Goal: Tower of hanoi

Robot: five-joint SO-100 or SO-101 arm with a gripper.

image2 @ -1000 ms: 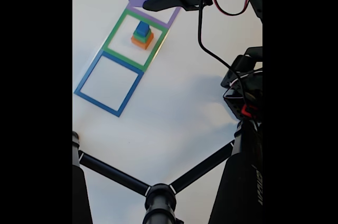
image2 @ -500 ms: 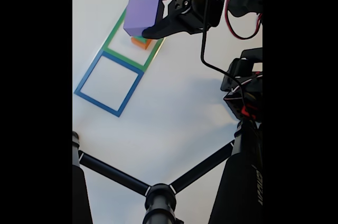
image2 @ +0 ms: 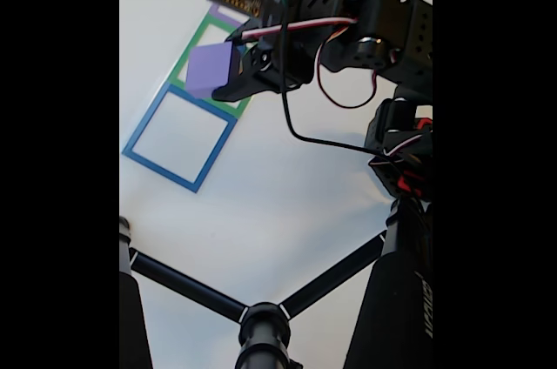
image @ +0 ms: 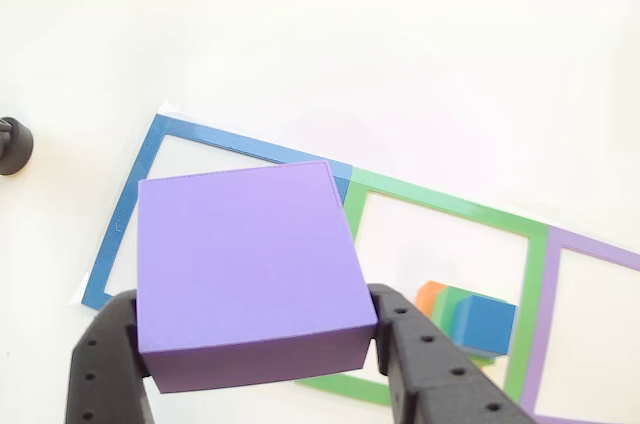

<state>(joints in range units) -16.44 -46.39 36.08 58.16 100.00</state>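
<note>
Presently gripper [image: 255, 344] is clamped on purple cube [image: 245, 269], raised above blue square frame's [image2: 178, 138] corner on white table [image2: 287, 204].

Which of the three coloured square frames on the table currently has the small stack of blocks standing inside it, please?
The green frame, the middle one: the small stack stands inside it, while the blue frame and purple frame beside it hold none.

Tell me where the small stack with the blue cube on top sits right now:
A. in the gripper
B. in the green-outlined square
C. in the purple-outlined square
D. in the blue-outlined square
B: in the other view the small stack stands inside the green-outlined square, while the gripper holds the purple block.
</note>
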